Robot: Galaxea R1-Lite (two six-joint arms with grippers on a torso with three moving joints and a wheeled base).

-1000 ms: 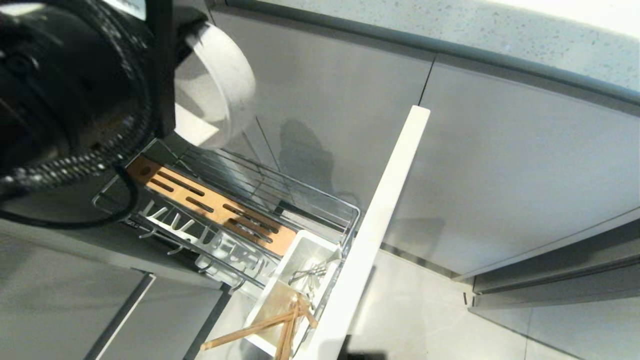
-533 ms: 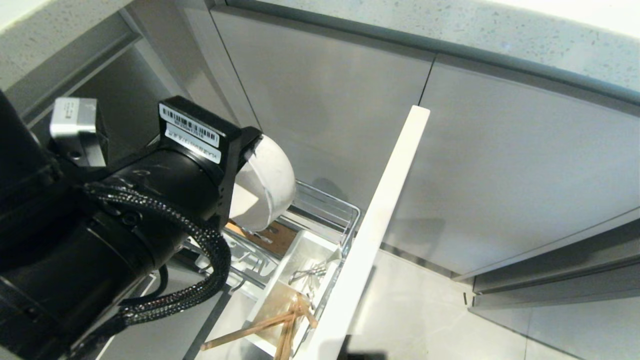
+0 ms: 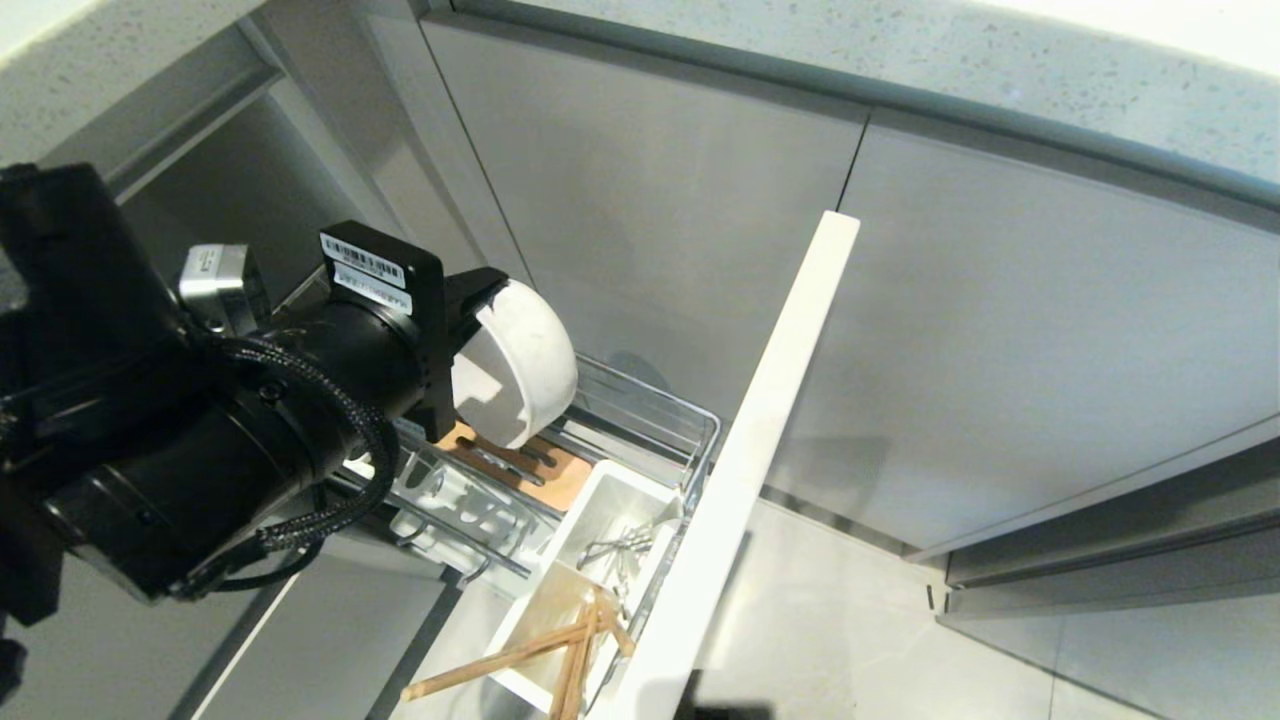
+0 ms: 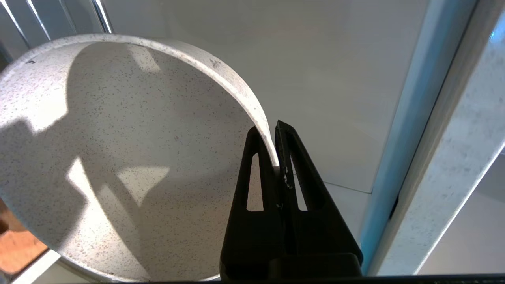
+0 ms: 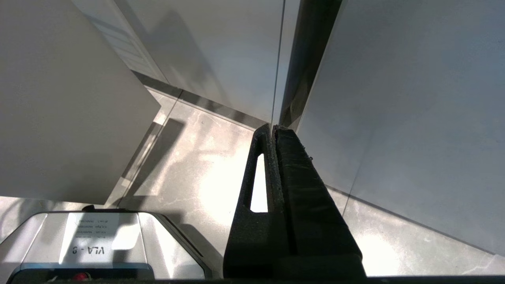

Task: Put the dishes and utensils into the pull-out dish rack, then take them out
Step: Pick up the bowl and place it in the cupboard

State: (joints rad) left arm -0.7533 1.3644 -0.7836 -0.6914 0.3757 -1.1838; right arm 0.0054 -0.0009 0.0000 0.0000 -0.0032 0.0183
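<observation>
While the bowl hangs over the rack, the lines below run from the biggest thing to the smallest.

Pull-out dish rack: drawn out from the cabinet, its long axis running from the cabinet opening to the pale front panel.
Left hand: clenched on the rim of the white bowl, one finger inside the wall and one outside; it hangs above the rack's middle stretch.
Bowl's place: tilted on edge, mouth turned back toward the arm, lower rim just above the wooden board; whether it touches the board I cannot tell.
Deciding relation: the board lies directly beneath the bowl, the white prongs just beside it on the rack's near edge, so I judge the coming move to be a short descent, not a sideways reach.
Utensil tub: at the front-panel end, well clear of the bowl.
Chopsticks: leaning out of the tub's near compartment.
Right hand: parked low by the floor, fingers pressed together, grasping nothing.
</observation>
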